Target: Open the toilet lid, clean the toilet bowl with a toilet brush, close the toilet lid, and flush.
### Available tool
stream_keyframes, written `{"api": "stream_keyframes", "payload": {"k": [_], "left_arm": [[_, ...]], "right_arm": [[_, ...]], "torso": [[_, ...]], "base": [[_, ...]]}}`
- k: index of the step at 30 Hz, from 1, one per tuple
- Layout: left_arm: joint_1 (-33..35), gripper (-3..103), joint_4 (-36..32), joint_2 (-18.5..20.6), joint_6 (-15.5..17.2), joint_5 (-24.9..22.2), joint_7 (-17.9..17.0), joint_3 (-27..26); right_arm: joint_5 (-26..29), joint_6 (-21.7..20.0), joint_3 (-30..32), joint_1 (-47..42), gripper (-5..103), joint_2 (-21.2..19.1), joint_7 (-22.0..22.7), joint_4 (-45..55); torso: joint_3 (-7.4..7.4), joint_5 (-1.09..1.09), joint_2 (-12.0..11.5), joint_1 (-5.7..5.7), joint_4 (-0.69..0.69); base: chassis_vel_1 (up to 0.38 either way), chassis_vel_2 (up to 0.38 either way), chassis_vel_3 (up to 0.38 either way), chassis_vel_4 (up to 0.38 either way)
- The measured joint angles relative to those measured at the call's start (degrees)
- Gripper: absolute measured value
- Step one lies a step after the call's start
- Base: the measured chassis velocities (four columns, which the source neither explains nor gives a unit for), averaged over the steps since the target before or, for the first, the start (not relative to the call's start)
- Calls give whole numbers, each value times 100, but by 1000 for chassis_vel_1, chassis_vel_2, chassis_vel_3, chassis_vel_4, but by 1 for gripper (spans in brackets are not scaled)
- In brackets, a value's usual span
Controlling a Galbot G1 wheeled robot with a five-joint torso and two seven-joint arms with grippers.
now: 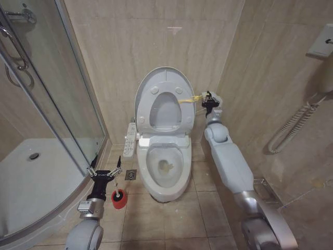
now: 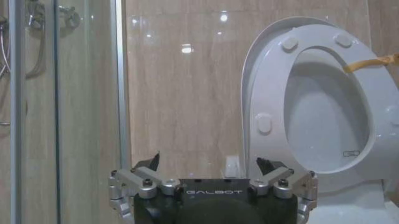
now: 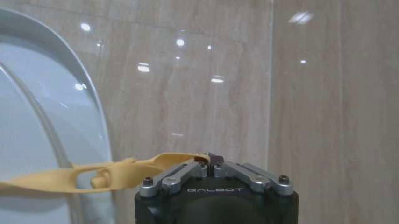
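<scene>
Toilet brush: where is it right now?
In the head view the toilet brush stands on the floor to the robot's left of the toilet bowl, just beside the open left gripper.

toilet lid (image 1: pixel 164 83) is flipped up against the wall with the seat, yellow strap (image 1: pixel 189 98) sticking out sideways. toilet bowl (image 1: pixel 166 166) open, yellowish stain at bottom. toilet brush (image 1: pixel 119 198) upright on the floor beside it.

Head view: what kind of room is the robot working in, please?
Very likely a small tiled bathroom. A white toilet bowl stands against the wall with its toilet lid raised, a glass shower enclosure with a white tray is beside it, and a floor drain sits in the tiles.
</scene>
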Motion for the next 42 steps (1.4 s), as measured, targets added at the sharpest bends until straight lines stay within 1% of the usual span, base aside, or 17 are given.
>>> {"api": "stream_keyframes", "payload": {"k": [11,13,14,18,21,24,31,40,42], "left_arm": [[0,100,0,0,0,0,0,0],[0,100,0,0,0,0,0,0],[0,100,0,0,0,0,0,0],[0,100,0,0,0,0,0,0],[0,100,0,0,0,0,0,0],[0,100,0,0,0,0,0,0],[0,100,0,0,0,0,0,0],[0,100,0,0,0,0,0,0],[0,100,0,0,0,0,0,0]], "right_arm": [[-5,-112,-222,292,1,270,-20,-168],[-10,-119,-245,293,1,315,-23,-167],[-15,-123,-252,285,1,331,-23,-154],[-24,-126,-256,204,1,330,-24,-52],[-25,-127,-240,63,1,232,-25,83],[-24,-125,-223,9,1,159,-28,121],[-14,-121,-190,87,1,41,-14,105],[22,-133,-187,-147,1,-163,-15,320],[22,-121,-182,-156,1,-167,-15,281]], "torso": [[0,-1,0,0,1],[0,0,0,0,3],[0,0,0,1,6],[-1,0,0,0,4],[0,0,0,0,6],[0,1,0,0,4],[0,0,0,0,7],[0,1,0,0,3],[-1,1,0,0,4]], "base": [[0,0,0,0],[0,0,0,0],[0,0,0,0],[0,0,0,0],[0,0,0,0],[0,0,0,0],[0,0,0,0],[0,0,0,0],[0,0,0,0]]}}
